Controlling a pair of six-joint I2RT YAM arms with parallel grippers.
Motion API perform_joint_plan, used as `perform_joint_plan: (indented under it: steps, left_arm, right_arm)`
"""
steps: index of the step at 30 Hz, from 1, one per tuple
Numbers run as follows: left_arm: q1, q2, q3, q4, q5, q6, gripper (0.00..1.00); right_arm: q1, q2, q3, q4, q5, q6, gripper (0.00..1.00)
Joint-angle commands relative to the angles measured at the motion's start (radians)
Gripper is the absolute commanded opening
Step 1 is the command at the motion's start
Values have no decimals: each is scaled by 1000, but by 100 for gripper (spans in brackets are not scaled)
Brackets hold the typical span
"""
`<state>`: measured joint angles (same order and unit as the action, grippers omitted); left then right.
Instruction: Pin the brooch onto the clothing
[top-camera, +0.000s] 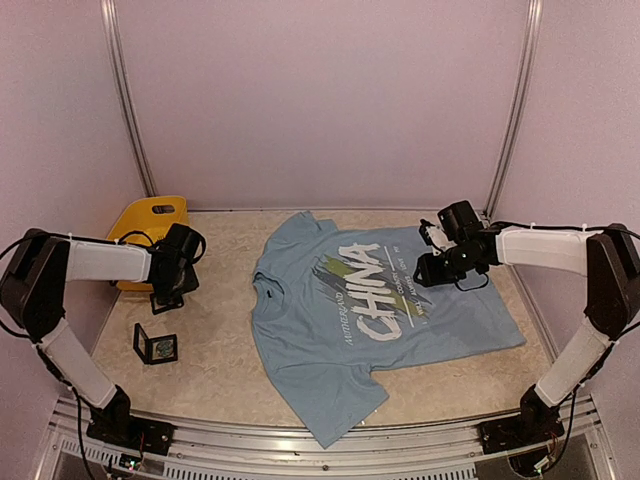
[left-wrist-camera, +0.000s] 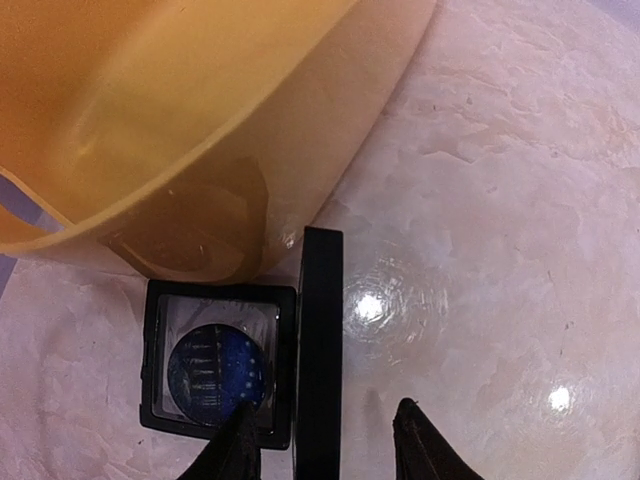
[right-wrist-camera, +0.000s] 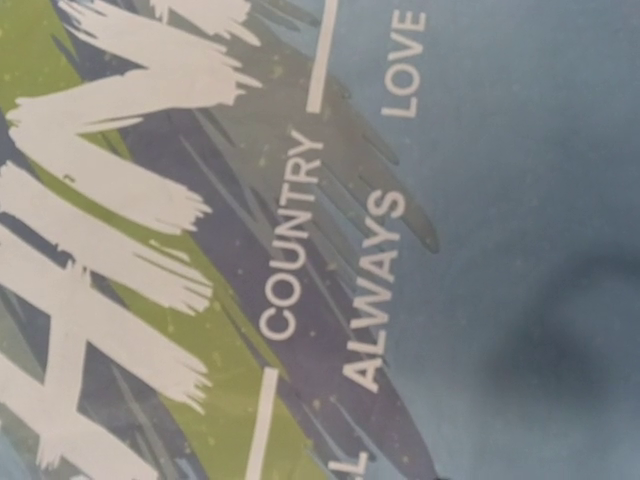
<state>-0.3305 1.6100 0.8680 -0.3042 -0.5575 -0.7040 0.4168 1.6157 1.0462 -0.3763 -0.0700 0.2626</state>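
Two arms reach out from the near edge of a pale marbled table (top-camera: 220, 385). On the left side, beyond another open display box, a small black display box (left-wrist-camera: 220, 293) sits on the table with its lid (left-wrist-camera: 320, 300) standing upright. The brooch (left-wrist-camera: 218, 372), a round dark blue disc with pale markings, lies flat inside the box and is not yet picked up. The left gripper (left-wrist-camera: 325, 408) hangs just above and slightly beyond the box, fingers pointing down and parted, nothing between them but air and the edge-on lid below. In its wrist view the brooch lies just to the left of the gap between the fingers. Being round, it has no long axis to line up with. A yellow plastic bin (top-camera: 150, 215) stands just behind the box. The light blue T-shirt (top-camera: 300, 350) is spread flat mid-table, well to the right of the box, collar toward the left arm and hem toward the right. Farther back, the right gripper (top-camera: 425, 270) hovers over the printed chest. Its fingers are hidden, so its state cannot be told. The left arm is much nearer the brooch.
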Motion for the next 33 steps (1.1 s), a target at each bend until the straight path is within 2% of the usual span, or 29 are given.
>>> perform_joint_plan:
  steps: [1, 8, 12, 20, 26, 33]
  left_arm:
    - [3, 29, -3, 48, -21, 26, 41]
    - [3, 64, 15, 55, -56, 52, 37]
    - [0, 73, 18, 57, -60, 60, 22]
    - [-13, 68, -2, 61, -55, 61, 10]
    - [-65, 50, 11, 27, -86, 68, 0]
    - [-155, 46, 60, -28, -125, 84, 0]
  right_arm:
    - [12, 6, 13, -25, 8, -2, 44]
    - [14, 10, 27, -37, 7, -7, 44]
    - [16, 10, 30, -45, 15, -10, 44]
    - [17, 15, 34, -47, 15, -10, 44]
    - [19, 13, 40, -52, 16, -13, 44]
    - [20, 12, 47, -55, 13, -14, 44]
